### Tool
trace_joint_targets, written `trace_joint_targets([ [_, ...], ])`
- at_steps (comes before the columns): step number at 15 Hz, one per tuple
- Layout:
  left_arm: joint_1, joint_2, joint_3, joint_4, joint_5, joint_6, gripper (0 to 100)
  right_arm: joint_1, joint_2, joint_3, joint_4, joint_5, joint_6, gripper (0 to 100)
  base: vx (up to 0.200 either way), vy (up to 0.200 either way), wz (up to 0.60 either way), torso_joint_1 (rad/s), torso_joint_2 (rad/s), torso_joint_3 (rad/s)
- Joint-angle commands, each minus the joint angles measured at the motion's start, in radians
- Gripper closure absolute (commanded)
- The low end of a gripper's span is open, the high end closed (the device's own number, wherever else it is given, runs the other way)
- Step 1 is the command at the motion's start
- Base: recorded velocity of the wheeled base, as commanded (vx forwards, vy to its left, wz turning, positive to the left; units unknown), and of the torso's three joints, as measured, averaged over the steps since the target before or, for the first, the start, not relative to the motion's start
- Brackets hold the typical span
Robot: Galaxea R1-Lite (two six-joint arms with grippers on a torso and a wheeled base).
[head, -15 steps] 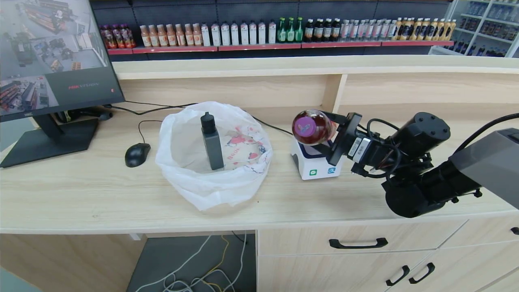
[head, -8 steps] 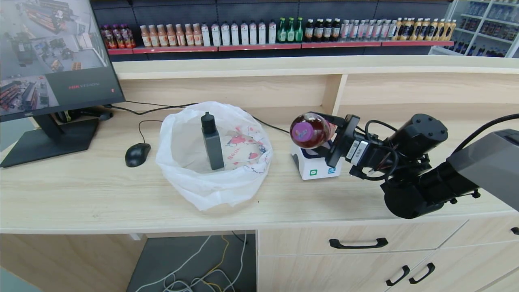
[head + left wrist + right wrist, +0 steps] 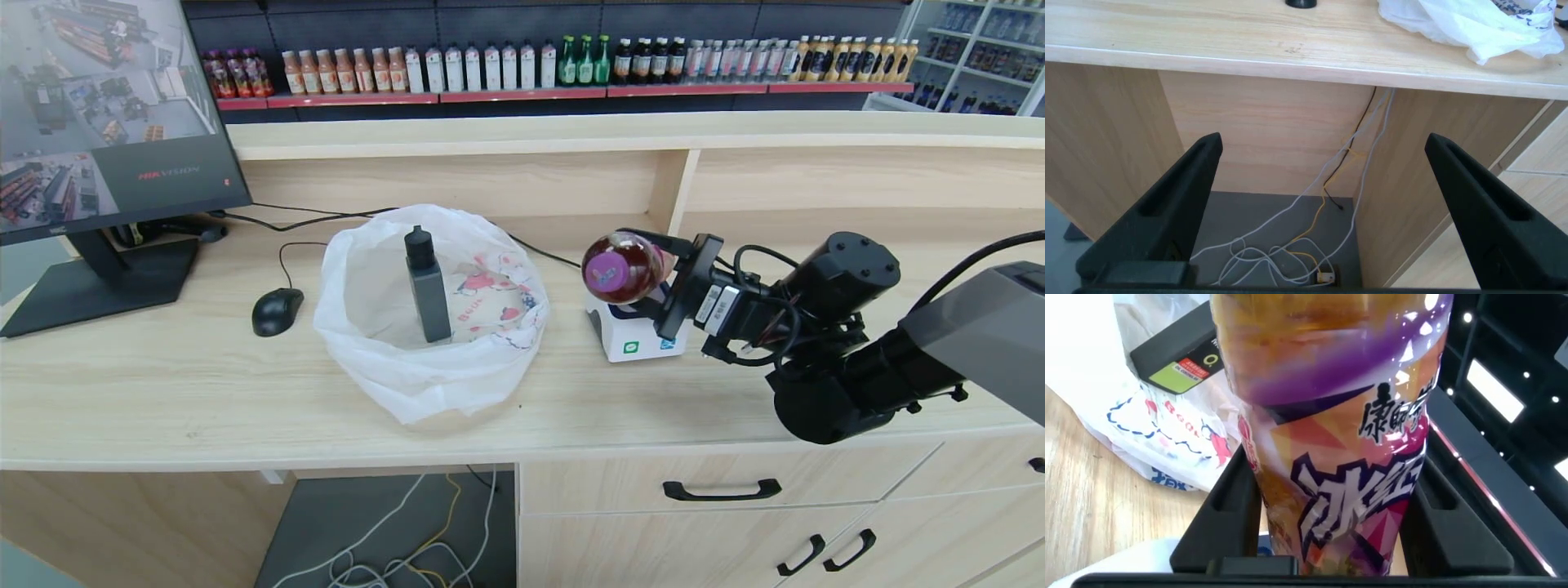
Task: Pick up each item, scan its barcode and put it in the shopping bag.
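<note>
My right gripper (image 3: 641,265) is shut on a drink bottle (image 3: 622,263) with brown liquid and a purple cap, held lying sideways just above the white barcode scanner (image 3: 630,333). In the right wrist view the bottle (image 3: 1343,433) sits clamped between the black fingers (image 3: 1229,506). To the left of the scanner on the counter stands the white shopping bag (image 3: 433,314), open, with a dark grey bottle (image 3: 426,284) upright inside it. My left gripper (image 3: 1323,212) hangs open a little above counter height at the front edge, facing the cables under the desk.
A monitor (image 3: 106,114) stands at the far left with a black mouse (image 3: 276,311) beside it. A raised wooden ledge (image 3: 571,135) runs behind the counter (image 3: 204,384). Shelves of bottles (image 3: 563,61) fill the background. Drawers (image 3: 718,490) sit below right.
My right gripper has carried the drink bottle slightly to the left and a little lower over the scanner. The bag and its bottle have not moved.
</note>
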Motion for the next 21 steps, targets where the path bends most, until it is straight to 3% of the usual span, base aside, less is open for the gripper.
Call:
trace_joint_targets([
  [1,0.0,0.0,0.0,0.0,0.0,-0.001,0,0.005,-0.002,0.001,-0.001,-0.003,0.0,100,0.0,0.0,0.0,0.0,0.0,0.0],
  [6,0.0,0.0,0.0,0.0,0.0,-0.001,0,0.034,0.0,0.003,-0.001,-0.043,0.009,100,0.0,0.0,0.0,0.0,0.0,0.0],
  [14,0.0,0.0,0.0,0.0,0.0,-0.001,0,0.036,-0.097,-0.014,-0.001,-0.201,0.176,100,0.0,0.0,0.0,0.0,0.0,0.0],
  [18,0.0,0.0,0.0,0.0,0.0,-0.001,0,0.149,-0.157,0.041,-0.001,-0.496,0.433,100,0.0,0.0,0.0,0.0,0.0,0.0],
  [19,0.0,0.0,0.0,0.0,0.0,-0.001,0,0.166,-0.157,0.043,-0.001,-0.525,0.457,100,0.0,0.0,0.0,0.0,0.0,0.0],
  [20,0.0,0.0,0.0,0.0,0.0,-0.001,0,0.203,-0.152,0.061,-0.001,-0.643,0.564,100,0.0,0.0,0.0,0.0,0.0,0.0],
  [21,0.0,0.0,0.0,0.0,0.0,-0.001,0,0.2,-0.15,0.086,-0.001,-0.664,0.614,100,0.0,0.0,0.0,0.0,0.0,0.0],
])
